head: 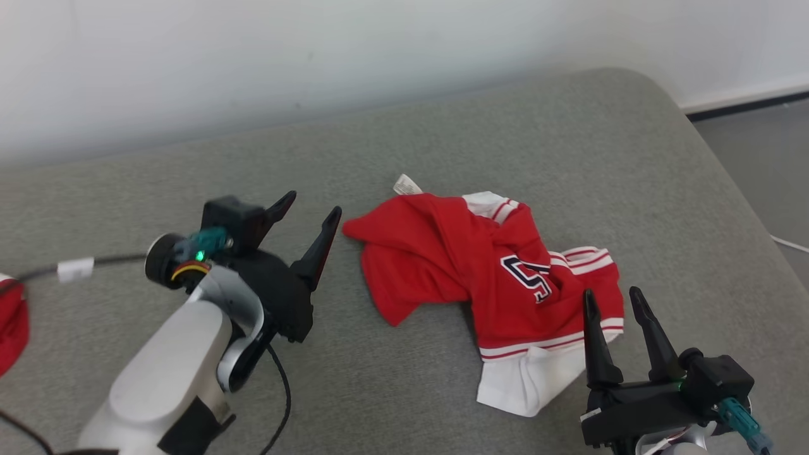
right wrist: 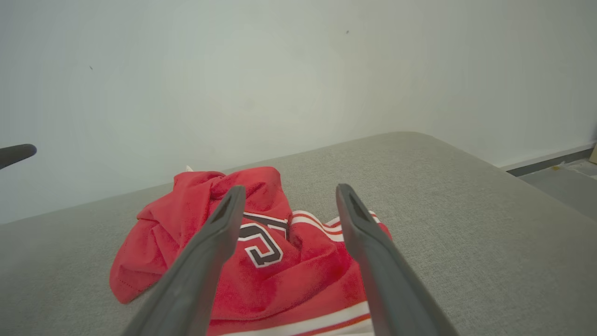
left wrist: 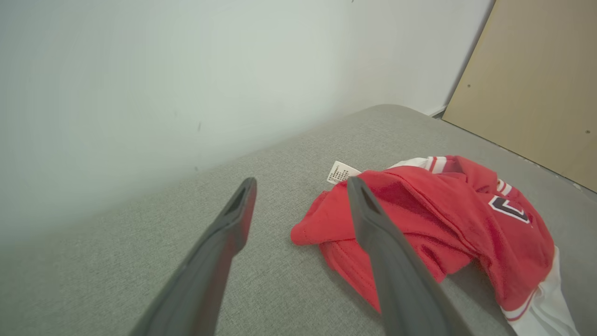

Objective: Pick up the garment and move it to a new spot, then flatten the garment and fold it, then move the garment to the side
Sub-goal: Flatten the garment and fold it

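- A crumpled red jersey of soft knit, with white striped trim and a dark, white-edged number patch, lies in a heap on the grey fabric-covered bench, a little right of the middle.
- A small white care label sticks out at its far edge, on the side towards the pale wall.
- The white hem and the striped band face the near right corner of the heap.
- The left claw sits just beside the jersey's left end. Its two long dark fingers are spread wide and grip nothing; bare bench shows between them.
- From the left wrist, the left claw points past the label, with the jersey lying to one side of the fingers.
- The right claw is at the jersey's near right edge, fingers also spread wide and closed on nothing.
- From the right wrist, the right claw hangs over the red cloth; whether its tips touch the fabric I cannot tell.
- A thin black cable trails from the left arm across the bench.
- Another piece of red cloth peeks in at the far left edge.
- A tan board leans beyond the bench's end.
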Robot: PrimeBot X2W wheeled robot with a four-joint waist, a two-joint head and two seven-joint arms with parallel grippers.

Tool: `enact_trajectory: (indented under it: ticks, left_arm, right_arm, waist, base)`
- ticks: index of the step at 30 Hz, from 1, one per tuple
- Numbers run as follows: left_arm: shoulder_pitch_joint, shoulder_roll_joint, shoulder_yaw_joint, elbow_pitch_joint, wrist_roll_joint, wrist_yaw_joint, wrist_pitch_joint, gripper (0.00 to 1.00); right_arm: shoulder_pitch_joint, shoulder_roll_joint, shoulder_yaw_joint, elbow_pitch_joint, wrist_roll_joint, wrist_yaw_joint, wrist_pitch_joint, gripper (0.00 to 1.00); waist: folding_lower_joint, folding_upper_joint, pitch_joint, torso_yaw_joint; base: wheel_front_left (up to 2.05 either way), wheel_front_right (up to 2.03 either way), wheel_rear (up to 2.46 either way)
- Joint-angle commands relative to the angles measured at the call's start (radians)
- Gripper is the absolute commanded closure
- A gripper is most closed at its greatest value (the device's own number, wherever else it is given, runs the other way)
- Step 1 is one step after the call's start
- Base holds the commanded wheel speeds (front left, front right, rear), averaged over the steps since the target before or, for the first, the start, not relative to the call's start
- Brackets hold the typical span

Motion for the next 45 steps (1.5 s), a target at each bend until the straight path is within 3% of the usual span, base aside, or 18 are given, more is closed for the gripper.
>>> enact_trajectory:
  ticks: [1, 11, 20, 21, 22, 23, 24, 25, 39, 45]
  left_arm:
    - [-0.027, 0.015, -0.032, 0.0, -0.036, 0.002, 0.023, 0.0]
    - [-0.203, 0.087, -0.29, 0.052, -0.265, 0.002, 0.175, 0.0]
    - [-0.276, 0.092, -0.444, 0.138, -0.376, 0.002, 0.21, 0.0]
    - [-0.281, 0.091, -0.458, 0.147, -0.386, 0.002, 0.214, 0.24]
    - [-0.288, 0.092, -0.472, 0.154, -0.389, 0.002, 0.215, 0.54]
    - [-0.294, 0.094, -0.484, 0.162, -0.397, 0.002, 0.21, 0.72]
    - [-0.294, 0.094, -0.484, 0.162, -0.397, 0.002, 0.21, 0.72]
    - [-0.296, 0.094, -0.496, 0.168, -0.406, 0.002, 0.204, 1.0]
    - [-0.389, 0.119, -0.638, 0.166, -0.488, 0.002, 0.1, 1.0]
    - [-0.391, 0.18, -0.65, 0.092, -0.504, 0.002, -0.003, 1.0]
  right_arm:
    - [-0.012, 0.003, 0.003, 0.001, 0.01, 0.001, -0.001, 0.0]
    - [-0.054, 0.002, 0.032, 0.011, 0.04, 0.001, -0.001, 0.0]
    - [-0.059, 0.002, 0.042, 0.019, 0.054, 0.001, -0.001, 0.0]
    - [-0.059, 0.002, 0.042, 0.019, 0.055, 0.001, -0.001, 0.0]
    - [-0.06, 0.003, 0.041, 0.019, 0.056, 0.001, -0.001, 0.0]
    - [-0.06, 0.003, 0.04, 0.02, 0.055, 0.001, -0.001, 0.0]
    - [-0.06, 0.003, 0.04, 0.02, 0.055, 0.001, -0.001, 0.0]
    - [-0.062, 0.003, 0.039, 0.02, 0.054, 0.001, -0.001, 0.0]
    - [-0.062, 0.002, 0.033, 0.017, 0.039, 0.001, -0.001, 0.0]
    - [-0.035, 0.003, 0.016, 0.011, 0.03, 0.001, -0.001, 0.0]
  waist:
    - [-0.0001, -0.0001, 0.043, -0.048]
    - [-0.0001, -0.0001, 0.098, -0.122]
    - [-0.0001, -0.0001, 0.123, -0.156]
    - [-0.0001, -0.0001, 0.124, -0.157]
    - [-0.0001, -0.0001, 0.126, -0.157]
    - [-0.0001, -0.0001, 0.127, -0.157]
    - [-0.0001, -0.0001, 0.127, -0.157]
    - [-0.0001, -0.0001, 0.128, -0.157]
    - [-0.0001, -0.0001, 0.119, -0.113]
    - [-0.0001, -0.0001, 0.097, -0.084]
  base:
    - [0.0, 0.0, 0.0]
    - [0.0, 0.0, 0.0]
    - [0.0, 0.0, 0.0]
    - [0.0, 0.0, 0.0]
    - [0.0, 0.0, 0.0]
    - [0.0, 0.0, 0.0]
    - [0.0, 0.0, 0.0]
    - [0.0, 0.0, 0.0]
    - [0.0, 0.0, 0.0]
    - [0.0, 0.0, 0.0]
